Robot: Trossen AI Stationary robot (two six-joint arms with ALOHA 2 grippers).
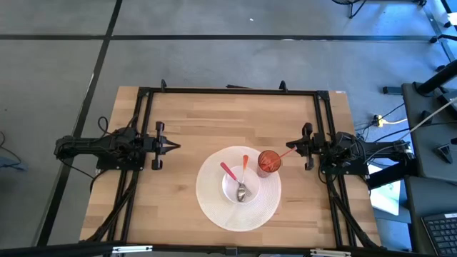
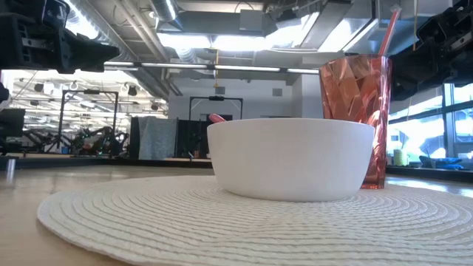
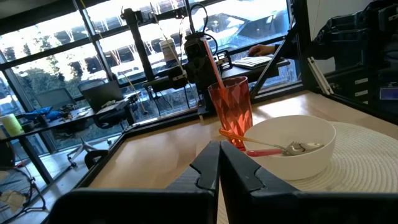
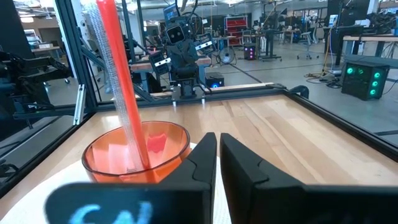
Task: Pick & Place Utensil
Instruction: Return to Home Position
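Note:
A white bowl [image 1: 240, 187] stands on a round white placemat [image 1: 214, 207] at the table's near middle. Two spoons lie in the bowl, one with a pink handle [image 1: 228, 171] and one with an orange handle [image 1: 244, 165]. Their handles lean on the bowl's far rim. A red faceted cup [image 1: 268, 161] stands on the mat's far right edge. A red stick [image 4: 121, 81] leans out of the cup toward my right gripper [image 1: 293, 148], which is shut and level just right of the cup. My left gripper [image 1: 175, 146] is shut, level and left of the mat.
A black rail frame [image 1: 228, 91] runs around the wooden table. Bare wood [image 1: 228, 121] lies between the two grippers and the far rail. The cup [image 3: 231, 106] and bowl [image 3: 292, 149] stand straight ahead of my left gripper [image 3: 219, 168].

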